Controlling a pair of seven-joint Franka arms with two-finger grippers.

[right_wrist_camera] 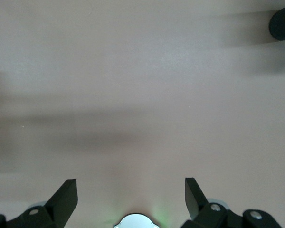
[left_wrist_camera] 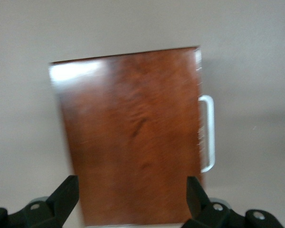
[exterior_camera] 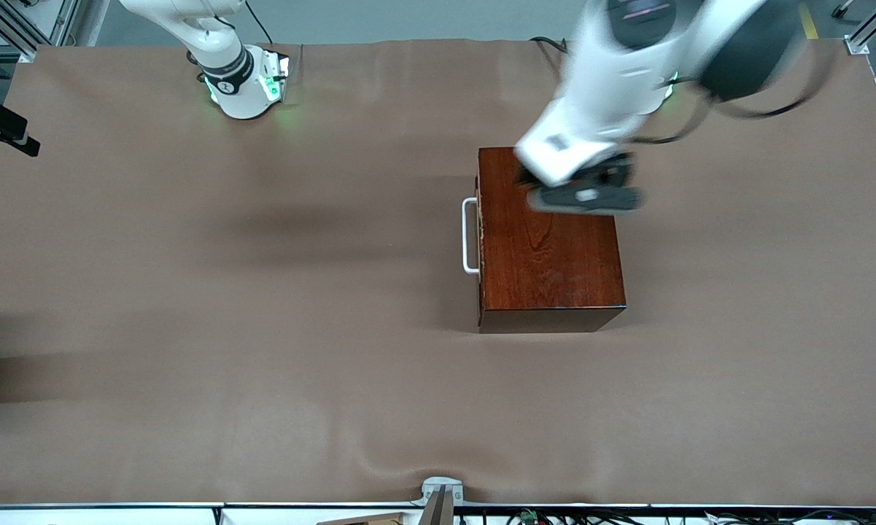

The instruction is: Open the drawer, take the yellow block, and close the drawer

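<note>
- Front view: the wooden box (exterior_camera: 551, 240) sits on the tabletop (exterior_camera: 190, 328) toward the left arm's end, and the drawer (exterior_camera: 480, 233) is shut, its white handle (exterior_camera: 470, 235) facing the right arm's end. The left hand (exterior_camera: 587, 191) hangs over the part of the box top farther from the front camera. It is well off the handle, so the risk as I judge it is a descent onto the lid instead of the bar. The yellow block is not visible; presumably it is inside.
- Front view, room: bare tabletop lies in front of the handle, enough for the drawer to slide out. The box edge nearer the camera has open cloth all around it. Nothing pins the box, so a pull on the handle could drag the whole box.
- Left wrist view: the left hand's fingers (left_wrist_camera: 64, 194) stand wide apart over the box top, holding nothing. The handle shows at the box's side edge, clear of the fingers. A slanted approach could clip that edge.
- Right wrist view: the right hand (right_wrist_camera: 131, 197) waits over bare tabletop, fingers (right_wrist_camera: 66, 197) spread wide and empty. The right arm's base and, at the left edge, its black gripper show in the front view.
</note>
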